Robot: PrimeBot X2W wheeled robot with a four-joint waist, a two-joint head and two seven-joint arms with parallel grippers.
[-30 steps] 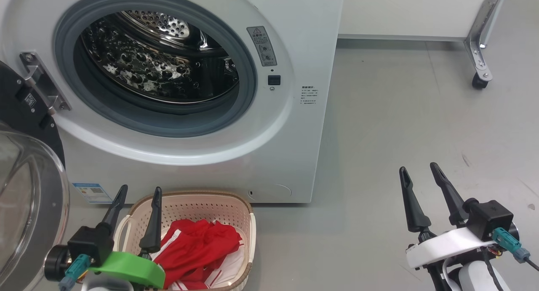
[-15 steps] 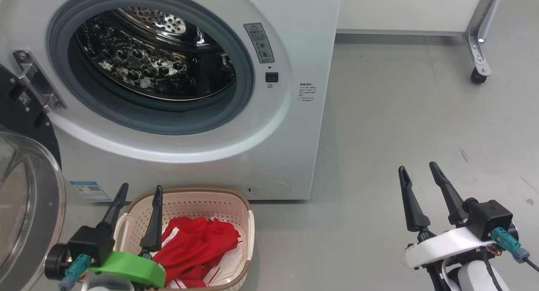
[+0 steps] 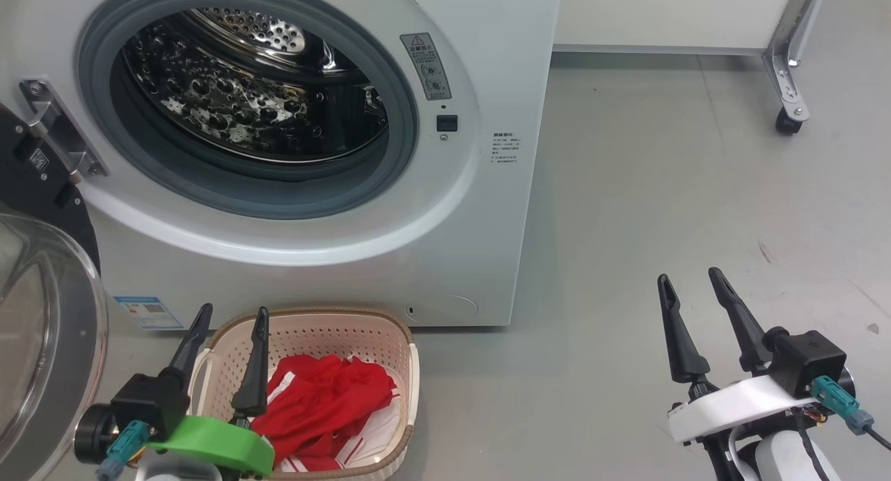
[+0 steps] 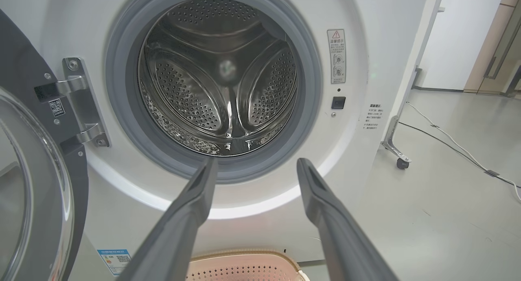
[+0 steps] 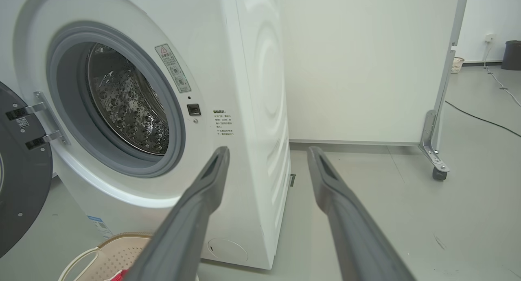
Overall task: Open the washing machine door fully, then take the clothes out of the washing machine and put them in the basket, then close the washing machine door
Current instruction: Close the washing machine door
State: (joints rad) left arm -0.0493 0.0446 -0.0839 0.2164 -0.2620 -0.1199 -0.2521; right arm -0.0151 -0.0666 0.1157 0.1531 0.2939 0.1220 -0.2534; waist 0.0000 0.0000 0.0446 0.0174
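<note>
The white washing machine (image 3: 487,209) stands with its steel drum (image 3: 243,91) bare; I see no fabric inside it in the left wrist view (image 4: 220,81). Its door (image 3: 42,328) hangs swung out at the far left, black rim and glass bowl facing me. On the floor in front sits the cream basket (image 3: 411,369) holding red clothes (image 3: 327,397) with white trim. My left gripper (image 3: 230,312) hovers open over the basket's left side, nothing between its fingers. My right gripper (image 3: 689,278) stands open and empty over bare floor to the machine's right.
A white partition panel (image 3: 661,14) on a metal foot with a castor (image 3: 786,122) stands behind at the right. Cables (image 4: 460,151) run across the grey floor beyond it. A bin (image 5: 512,55) and a small basket (image 5: 457,64) stand far back.
The whole head picture has shifted slightly, so the camera has moved. Both grippers stay open and have moved with the camera; the clothes lie still in the basket.
</note>
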